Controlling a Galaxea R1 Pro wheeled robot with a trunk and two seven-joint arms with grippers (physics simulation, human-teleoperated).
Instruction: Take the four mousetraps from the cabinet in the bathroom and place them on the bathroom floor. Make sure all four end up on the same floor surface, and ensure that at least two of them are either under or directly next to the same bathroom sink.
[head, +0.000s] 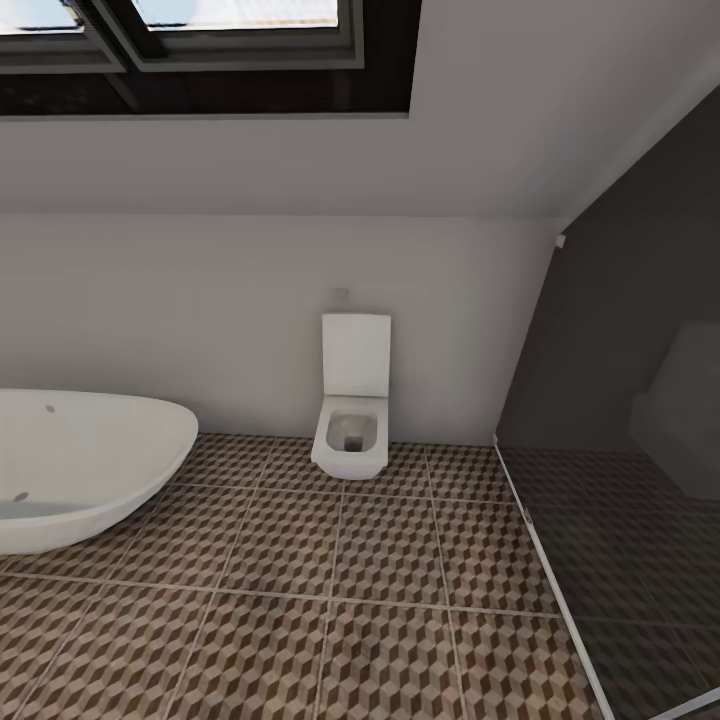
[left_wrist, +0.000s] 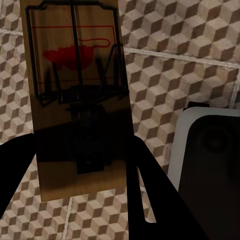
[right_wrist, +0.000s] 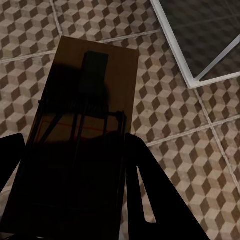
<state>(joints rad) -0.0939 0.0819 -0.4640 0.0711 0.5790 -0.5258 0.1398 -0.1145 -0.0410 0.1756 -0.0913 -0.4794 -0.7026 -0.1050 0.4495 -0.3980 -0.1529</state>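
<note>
Cube-patterned bathroom floor (head: 330, 600) runs beneath both arms. Over these tiles the left end effector (left_wrist: 80, 175) pinches a mousetrap (left_wrist: 77, 100) between its dark fingers (left_wrist: 145, 195), red spot and wire frame facing the wrist camera. The right end effector (right_wrist: 75, 190) likewise grips a second mousetrap (right_wrist: 95, 100), near a glass shower screen's white frame (right_wrist: 185, 45). Farther off, a white toilet (head: 352, 410) stands against the pale wall, and a white bathtub (head: 80, 465) sits left of it.

We see the bathroom floor (head: 330, 600) of brown, beige and white cube-patterned tiles filling the lower frame. A white tub (head: 80, 465) rests on it at lower left.
</note>
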